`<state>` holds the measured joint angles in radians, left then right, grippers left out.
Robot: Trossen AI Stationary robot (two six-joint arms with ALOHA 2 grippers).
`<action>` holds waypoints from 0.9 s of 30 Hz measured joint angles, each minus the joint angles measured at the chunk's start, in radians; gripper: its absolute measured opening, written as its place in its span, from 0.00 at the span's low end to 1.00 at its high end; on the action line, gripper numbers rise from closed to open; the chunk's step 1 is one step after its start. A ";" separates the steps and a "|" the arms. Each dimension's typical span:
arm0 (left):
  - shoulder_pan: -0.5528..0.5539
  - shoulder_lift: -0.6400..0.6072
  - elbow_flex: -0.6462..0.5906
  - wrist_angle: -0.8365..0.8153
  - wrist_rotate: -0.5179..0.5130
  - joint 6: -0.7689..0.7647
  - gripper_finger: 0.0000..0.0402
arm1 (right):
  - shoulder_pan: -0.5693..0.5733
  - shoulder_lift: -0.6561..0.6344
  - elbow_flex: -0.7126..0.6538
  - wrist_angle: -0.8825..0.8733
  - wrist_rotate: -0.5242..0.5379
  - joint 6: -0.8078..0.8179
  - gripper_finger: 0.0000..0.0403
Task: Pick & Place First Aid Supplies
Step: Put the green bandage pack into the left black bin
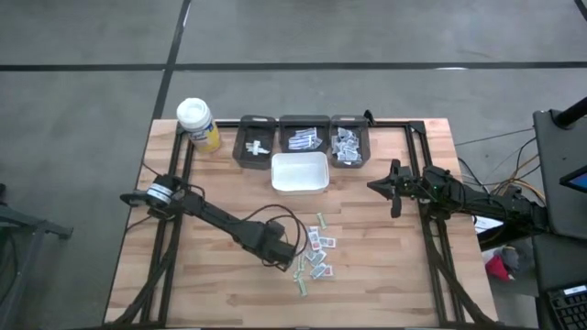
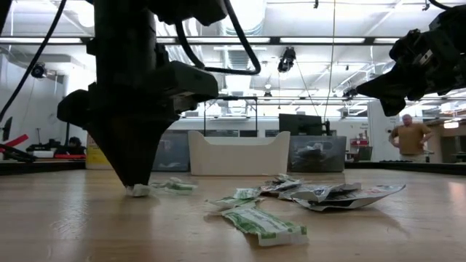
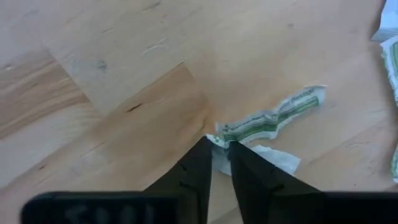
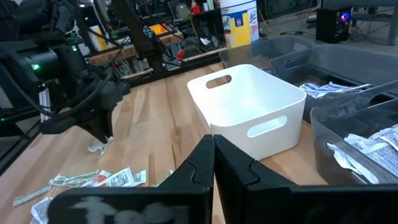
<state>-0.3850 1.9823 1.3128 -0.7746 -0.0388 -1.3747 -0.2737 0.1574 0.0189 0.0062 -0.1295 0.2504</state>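
Several first aid supplies, small white packets with green, red or blue print (image 1: 319,249), lie loose on the wooden table, near the middle of its front half. My left gripper (image 3: 219,146) points straight down at the left edge of that pile, fingertips at the table (image 2: 137,186). It is closing on one crumpled packet with green print (image 3: 268,117). My right gripper (image 4: 213,146) is shut on nothing and hangs level above the table's right side (image 1: 381,186). My left gripper is about to pinch one end of the green-printed packet (image 3: 217,140) between its two fingertips, coming from above and pointing down. The rest of the packet (image 2: 175,186) lies flat on the table, stretching away from the fingers.
A white bin (image 1: 300,172) stands behind the pile at the table's middle. Behind it is a row of three grey bins (image 1: 304,137) holding more packets. A white-capped yellow bottle (image 1: 197,124) stands at the far left corner. A person (image 2: 410,137) stands in the room beyond.
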 joint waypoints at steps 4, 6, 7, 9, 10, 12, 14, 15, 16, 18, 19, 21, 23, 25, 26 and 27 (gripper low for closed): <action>0.000 -0.001 0.006 -0.011 0.001 0.051 0.04 | 0.000 0.000 0.000 0.000 0.000 0.003 0.02; 0.000 -0.008 0.006 -0.011 0.001 0.066 0.02 | 0.000 0.002 0.000 0.000 0.000 0.003 0.02; 0.000 -0.012 0.006 -0.014 0.001 0.066 0.02 | 0.000 0.002 0.000 0.000 0.000 0.003 0.02; 0.000 -0.026 0.005 -0.018 0.004 0.070 0.02 | 0.000 0.002 0.000 0.000 0.000 0.003 0.02; 0.000 -0.035 0.003 -0.022 0.010 0.078 0.01 | 0.000 0.002 0.000 0.000 0.000 0.003 0.02; -0.004 -0.057 -0.002 -0.038 0.031 0.106 0.00 | 0.000 0.002 0.000 0.000 0.000 0.008 0.02; -0.007 -0.090 -0.003 -0.034 0.038 0.146 0.01 | 0.000 0.002 0.000 0.000 0.000 0.008 0.02; -0.008 -0.118 -0.002 -0.032 0.039 0.169 0.01 | 0.000 0.002 0.000 0.000 0.000 0.009 0.02; -0.009 -0.144 -0.001 -0.030 0.039 0.198 0.01 | 0.000 0.002 0.000 0.000 0.000 0.009 0.02; -0.010 -0.187 0.001 -0.005 0.037 0.275 0.00 | 0.000 0.002 0.000 0.000 0.000 0.008 0.02; -0.010 -0.202 0.001 0.001 0.034 0.309 0.00 | 0.000 0.002 0.000 0.000 0.000 0.008 0.02; -0.010 -0.233 -0.003 -0.005 -0.012 0.324 0.00 | 0.000 0.002 0.000 0.000 0.000 0.008 0.02; -0.007 -0.276 -0.003 0.003 -0.148 0.324 0.00 | 0.000 0.002 0.000 0.000 0.000 0.008 0.02; 0.001 -0.319 0.007 0.007 -0.361 0.332 0.00 | 0.000 0.003 0.000 0.000 0.000 0.008 0.02; 0.006 -0.339 0.013 0.009 -0.482 0.339 0.00 | 0.000 0.003 0.000 0.000 0.000 0.008 0.02; 0.014 -0.354 0.017 0.008 -0.600 0.352 0.00 | 0.000 0.003 0.000 0.000 0.000 0.008 0.02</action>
<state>-0.3713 1.6285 1.3298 -0.7668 -0.6393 -1.0224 -0.2733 0.1604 0.0189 0.0063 -0.1294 0.2581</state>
